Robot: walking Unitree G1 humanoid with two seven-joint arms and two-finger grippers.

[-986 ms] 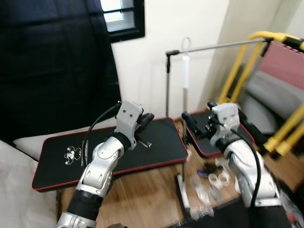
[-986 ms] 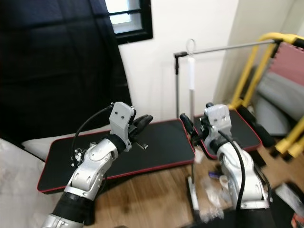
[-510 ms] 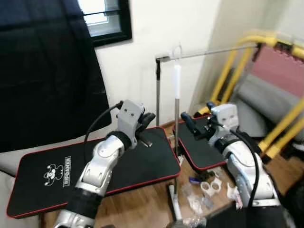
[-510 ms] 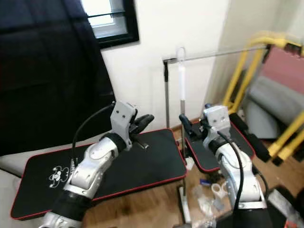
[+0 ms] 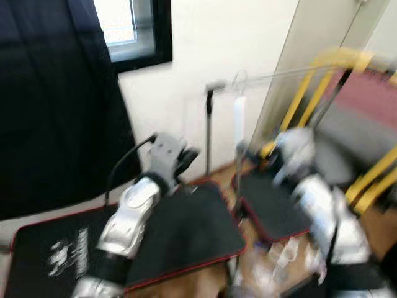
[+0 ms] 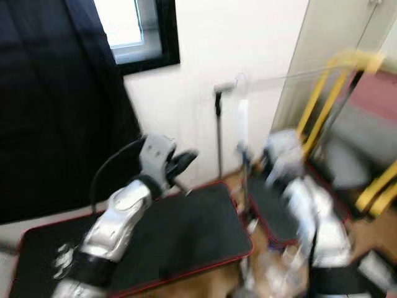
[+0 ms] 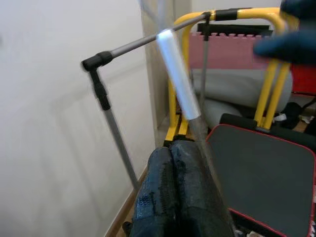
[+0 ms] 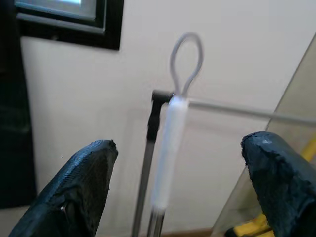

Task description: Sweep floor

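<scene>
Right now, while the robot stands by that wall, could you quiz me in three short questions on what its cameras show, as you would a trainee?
1. True or false: the right gripper has its fingers spread wide apart.
2. What does the right wrist view show between those fingers? A) a white broom handle with a wire loop B) a red bucket C) a green bottle
3. How do the left gripper's fingers stand?

Key: 1 true. 2 A, the broom handle, not yet gripped. 3 pressed together, shut on nothing.

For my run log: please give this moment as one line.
phase: approach | right claw: open, facing broom | left claw: shut, empty | head view: blurred
</scene>
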